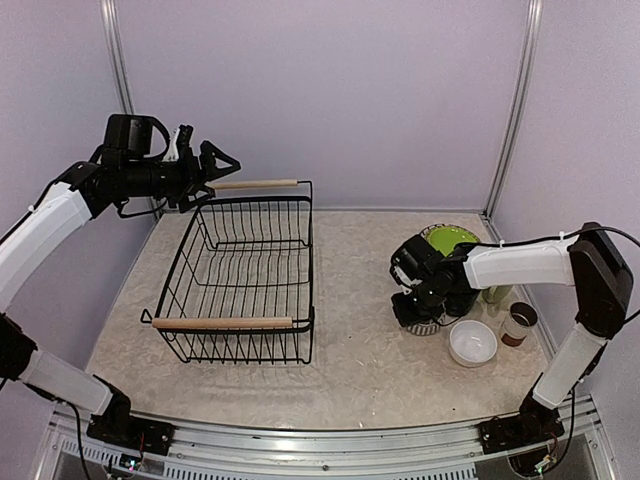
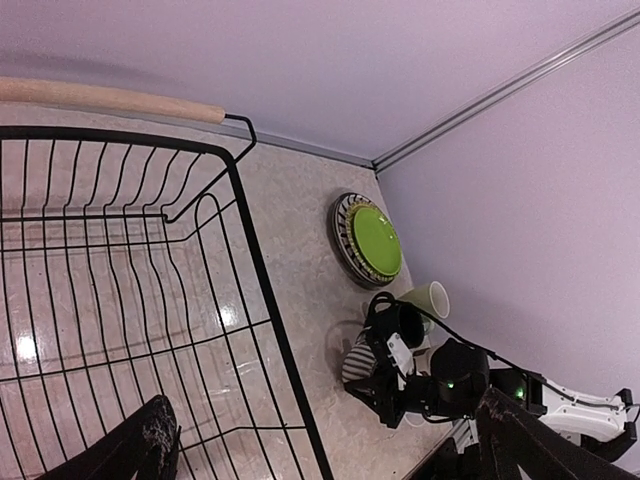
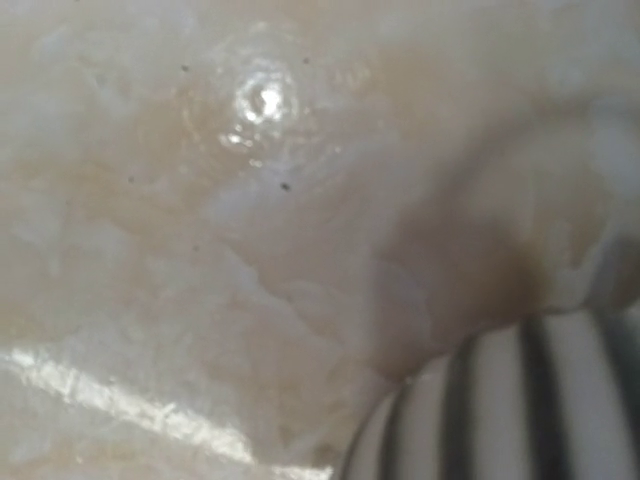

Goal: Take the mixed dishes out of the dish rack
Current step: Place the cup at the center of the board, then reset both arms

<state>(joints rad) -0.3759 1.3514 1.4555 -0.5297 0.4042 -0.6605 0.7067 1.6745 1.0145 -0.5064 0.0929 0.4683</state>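
Observation:
The dish rack (image 1: 311, 250) is a black wire basket with two wooden handles and holds nothing; it also shows in the left wrist view (image 2: 262, 290). My left gripper (image 1: 213, 173) is open and empty, raised by the rack's far handle (image 1: 255, 184). My right gripper (image 1: 415, 300) is low on the table, right at the striped mug (image 1: 426, 326), which also shows in the right wrist view (image 3: 520, 410); its fingers are hidden. The lime-green plate (image 1: 450, 238) lies on the striped plate (image 2: 343, 240). The white bowl (image 1: 472, 342), small cup (image 1: 520, 322) and pale green mug (image 1: 496, 294) stand nearby. A dark mug (image 2: 405, 322) sits behind the gripper.
The dishes cluster at the right of the table, close to the right wall (image 1: 590, 150). The rack stands left of centre, a bare strip of tabletop (image 1: 355, 300) between it and the dishes. A metal rail (image 1: 330, 440) runs along the near edge.

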